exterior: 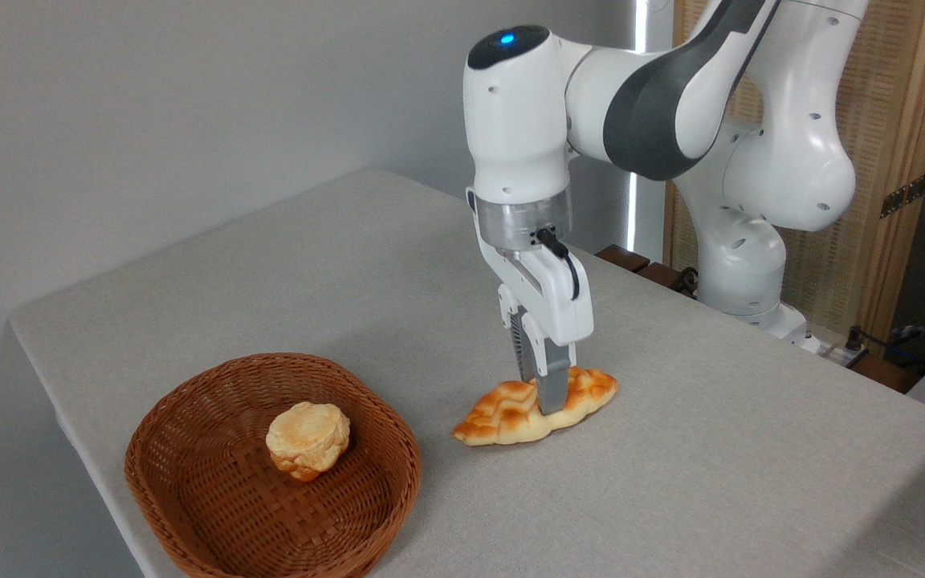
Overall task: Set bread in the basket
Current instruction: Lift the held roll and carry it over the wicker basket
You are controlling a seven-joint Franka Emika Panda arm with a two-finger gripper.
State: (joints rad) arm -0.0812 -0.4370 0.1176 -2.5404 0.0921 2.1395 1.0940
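The bread (511, 413) is a long braided loaf with pointed ends, glossy golden-orange on top and paler beneath, lying flat just right of the basket (189, 417). The basket is shallow, rounded, brown woven wicker, sitting upright near the front left.

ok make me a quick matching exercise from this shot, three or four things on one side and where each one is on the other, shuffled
Things:
1. braided loaf
2. round bun
3. basket
4. gripper

Places:
A. lying inside the wicker weave
B. down over the middle of the loaf, fingers either side
C. on the table near the front left edge
D. flat on the grey table, right of the basket

Pairs: 1-D, 2-A, 3-C, 4-B
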